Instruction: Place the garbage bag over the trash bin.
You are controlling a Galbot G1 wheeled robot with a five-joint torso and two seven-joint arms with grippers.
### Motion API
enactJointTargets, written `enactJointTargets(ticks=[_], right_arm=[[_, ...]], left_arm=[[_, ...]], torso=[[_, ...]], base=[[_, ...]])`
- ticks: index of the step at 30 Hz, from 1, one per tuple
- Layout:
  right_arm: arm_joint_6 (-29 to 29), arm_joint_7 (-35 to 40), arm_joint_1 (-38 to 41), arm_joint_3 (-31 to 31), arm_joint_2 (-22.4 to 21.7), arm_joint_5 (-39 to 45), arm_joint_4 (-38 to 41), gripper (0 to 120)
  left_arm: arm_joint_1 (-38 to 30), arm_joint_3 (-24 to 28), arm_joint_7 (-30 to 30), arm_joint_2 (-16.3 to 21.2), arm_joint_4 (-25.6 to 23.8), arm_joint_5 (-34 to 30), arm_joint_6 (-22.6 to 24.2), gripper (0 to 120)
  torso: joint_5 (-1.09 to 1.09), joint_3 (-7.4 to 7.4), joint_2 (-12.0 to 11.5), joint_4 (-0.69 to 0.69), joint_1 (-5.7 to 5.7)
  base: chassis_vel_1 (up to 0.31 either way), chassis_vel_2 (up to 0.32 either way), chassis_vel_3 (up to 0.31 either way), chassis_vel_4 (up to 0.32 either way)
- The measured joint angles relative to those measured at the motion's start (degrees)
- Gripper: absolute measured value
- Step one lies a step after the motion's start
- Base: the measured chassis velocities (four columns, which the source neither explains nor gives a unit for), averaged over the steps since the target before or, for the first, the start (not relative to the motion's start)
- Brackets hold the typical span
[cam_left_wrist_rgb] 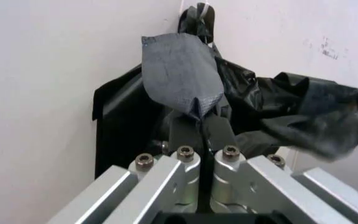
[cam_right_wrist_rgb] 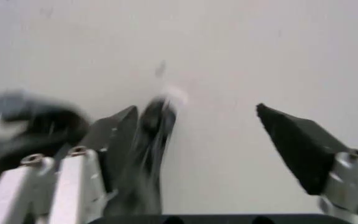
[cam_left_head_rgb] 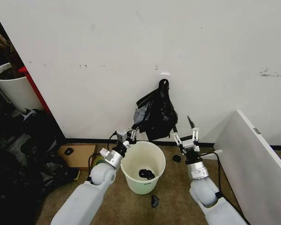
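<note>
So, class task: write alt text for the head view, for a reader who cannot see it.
A black garbage bag hangs from a hook on a white wall above a cream trash bin on the floor. The left gripper pinches the bag's lower edge with shut fingers. The right gripper is open beside the bag.

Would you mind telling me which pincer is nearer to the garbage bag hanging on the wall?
Left. The left pincer is shut on a corner of the garbage bag, above the trash bin. The right pincer is open, beside and below the bag, apart from it.
</note>
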Motion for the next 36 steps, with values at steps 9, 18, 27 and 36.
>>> enactJointTargets(ticks=[9, 18, 27, 36], right_arm=[[-6.95, -18.83, 4.61, -0.62, -11.25, 4.54, 5.55, 100], [-13.4, -42.03, 19.58, -4.15, -19.7, 2.0, 4.65, 100], [-12.67, -60.59, 34.41, -6.29, -18.02, -1.81, 1.05, 100], [-9.27, -71.96, 37.72, -9.49, -13.78, -10.92, -0.77, 100]], left_arm=[[0.75, 0.13, 0.07, 0.25, -0.16, 1.64, 0.01, 0], [0.75, 0.59, 0.0, -0.58, -0.07, 2.3, 0.09, 0], [0.64, 0.35, -0.3, -0.65, 0.55, 2.4, 0.12, 0], [0.74, 0.04, -0.53, -0.58, 1.13, 2.41, 0.09, 0]], torso=[[0.02, 0.0, -0.01, 0.0, 0.0], [0.01, 0.0, -0.01, 0.0, 0.0], [0.0, 0.01, -0.01, 0.0, 0.0], [0.0, 0.01, -0.01, 0.0, 0.0]], base=[[0.0, 0.0, 0.0, 0.0], [0.0, 0.0, 0.0, 0.0], [0.0, 0.0, 0.0, 0.0], [0.0, 0.0, 0.0, 0.0]])
